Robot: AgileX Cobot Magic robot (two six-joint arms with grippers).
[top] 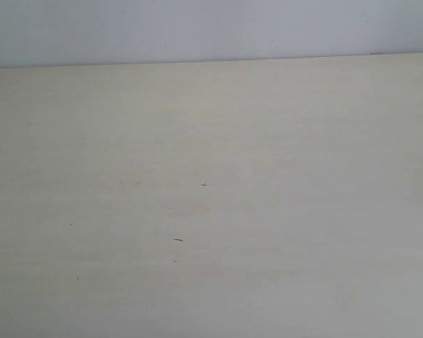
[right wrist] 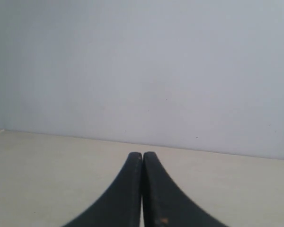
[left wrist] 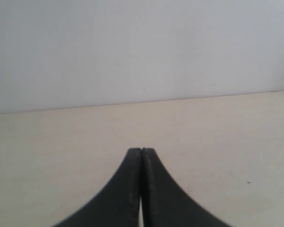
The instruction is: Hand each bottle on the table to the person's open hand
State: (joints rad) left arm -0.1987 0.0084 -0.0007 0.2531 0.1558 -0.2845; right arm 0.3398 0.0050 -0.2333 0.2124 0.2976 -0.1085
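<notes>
Across the whole exterior view: table (top: 211,211), broad, flat, pale cream, with faint wood grain and a few tiny dark specks (top: 178,240), ending at a straight far edge under a grey-white wall (top: 211,28). Seen only from the wrist cameras: left gripper (left wrist: 141,152), black curved fingers pressed tip to tip above that cream surface; right gripper (right wrist: 142,156), closed the same way, with a small orange fleck (right wrist: 164,220) low on one finger.
</notes>
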